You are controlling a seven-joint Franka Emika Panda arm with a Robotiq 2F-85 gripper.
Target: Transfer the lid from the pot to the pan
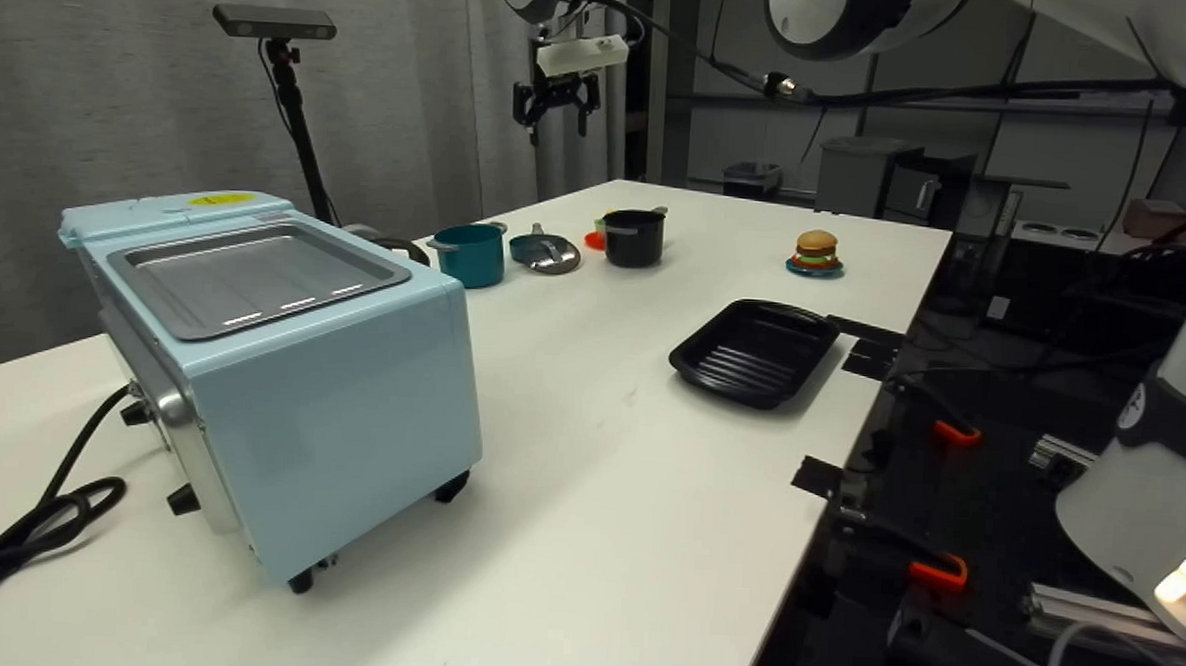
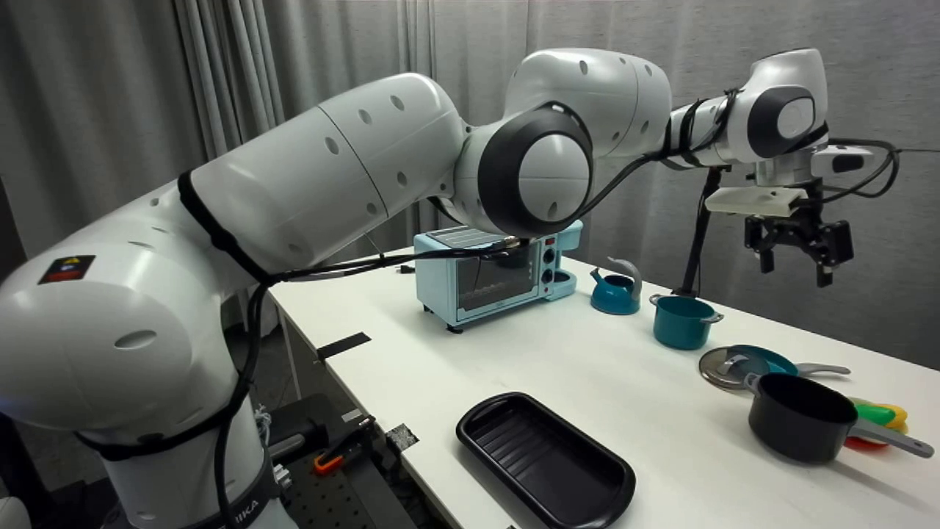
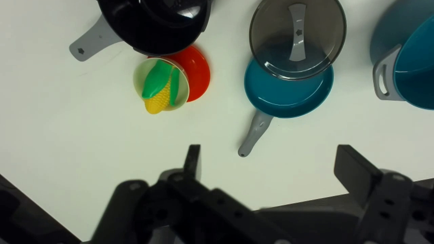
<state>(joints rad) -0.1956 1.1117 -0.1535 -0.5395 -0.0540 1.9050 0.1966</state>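
Note:
The lid [image 3: 298,34] is a round see-through grey disc with a grey bar handle. It overlaps one side of the pan and sticks out past its rim; it shows in both exterior views [image 1: 556,256] [image 2: 725,367]. The pan [image 3: 288,100] is shallow and teal with a grey handle [image 2: 822,368]. The teal pot [image 3: 415,74] stands beside them without a lid on it, also in both exterior views [image 1: 473,256] [image 2: 681,323]. My gripper [image 3: 268,150] is open and empty, high above the table beyond the pan's handle, as both exterior views show [image 1: 559,131] [image 2: 795,272].
A black pot [image 2: 800,419] stands near the pan, with a red plate [image 3: 198,74] and a cup holding toy corn [image 3: 161,86]. A black tray [image 1: 757,350], blue toaster oven [image 1: 349,412], teal kettle [image 2: 615,294] and toy burger [image 1: 816,251] are on the table. A camera stand [image 1: 297,120] rises behind.

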